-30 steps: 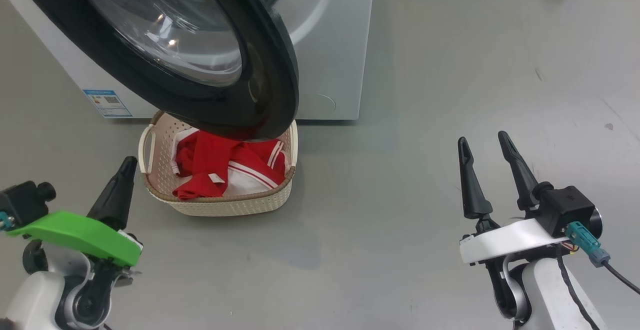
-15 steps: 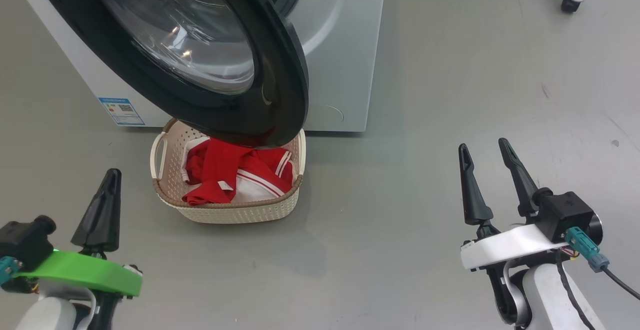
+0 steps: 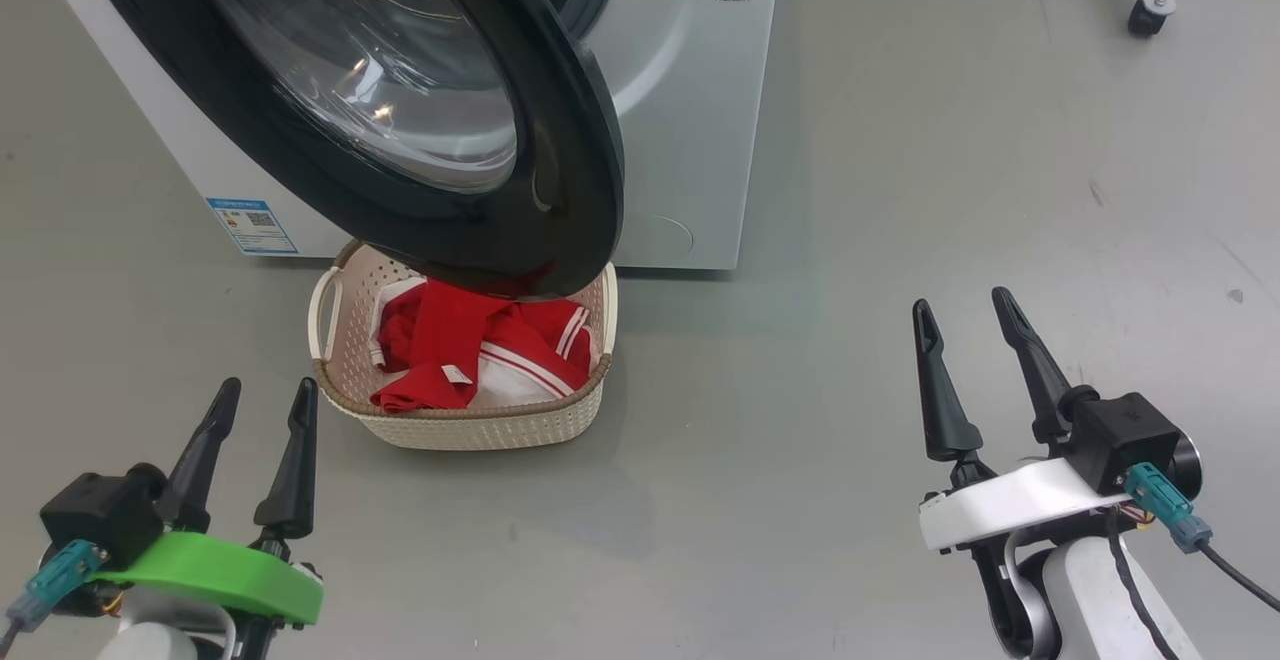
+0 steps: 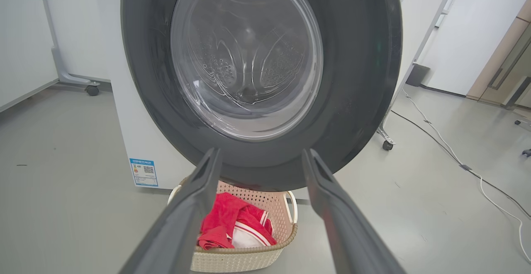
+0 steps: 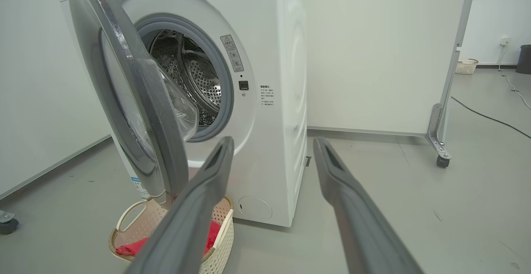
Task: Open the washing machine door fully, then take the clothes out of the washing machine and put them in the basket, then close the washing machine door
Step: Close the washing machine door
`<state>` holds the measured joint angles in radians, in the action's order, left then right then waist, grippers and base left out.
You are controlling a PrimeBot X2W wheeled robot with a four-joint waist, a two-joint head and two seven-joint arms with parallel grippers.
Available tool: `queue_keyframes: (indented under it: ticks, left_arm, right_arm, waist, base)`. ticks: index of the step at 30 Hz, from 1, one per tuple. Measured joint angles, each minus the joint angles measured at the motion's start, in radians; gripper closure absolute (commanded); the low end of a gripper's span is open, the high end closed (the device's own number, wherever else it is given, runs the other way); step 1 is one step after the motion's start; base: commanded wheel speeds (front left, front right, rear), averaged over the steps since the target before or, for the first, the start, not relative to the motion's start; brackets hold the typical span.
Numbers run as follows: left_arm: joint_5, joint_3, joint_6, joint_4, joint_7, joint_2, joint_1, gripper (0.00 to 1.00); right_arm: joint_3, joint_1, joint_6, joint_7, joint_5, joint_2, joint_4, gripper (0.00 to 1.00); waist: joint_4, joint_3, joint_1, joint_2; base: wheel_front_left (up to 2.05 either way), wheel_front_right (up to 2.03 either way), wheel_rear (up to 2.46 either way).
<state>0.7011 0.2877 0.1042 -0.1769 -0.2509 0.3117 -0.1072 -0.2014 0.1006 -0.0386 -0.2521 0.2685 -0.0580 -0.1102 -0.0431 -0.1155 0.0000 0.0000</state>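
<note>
- in the basket, on the floor under the door's lower edge, you have the clothes already; the drum looks empty.
- the door stands open, so closing it is what's left for you.
- your left gripper and right gripper hang low, fingers apart, empty, well back from the door.

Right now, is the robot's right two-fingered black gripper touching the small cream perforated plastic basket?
Apart. The head view shows a broad stretch of grey floor between the open right gripper and the basket.
</note>
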Motion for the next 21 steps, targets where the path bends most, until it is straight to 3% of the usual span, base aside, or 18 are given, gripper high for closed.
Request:
queue_keyframes:
  ticks: [21]
  left_arm:
    - [-0.070,-0.077,-0.002,0.024,-0.001,-0.072,0.007,0.00]
  right_arm:
    - [0.005,-0.003,-0.004,0.000,-0.009,0.002,-0.001,0.00]
  waist:
    - [-0.006,-0.001,0.0000,0.0000]
  base:
    - [0.00,0.00,0.00]
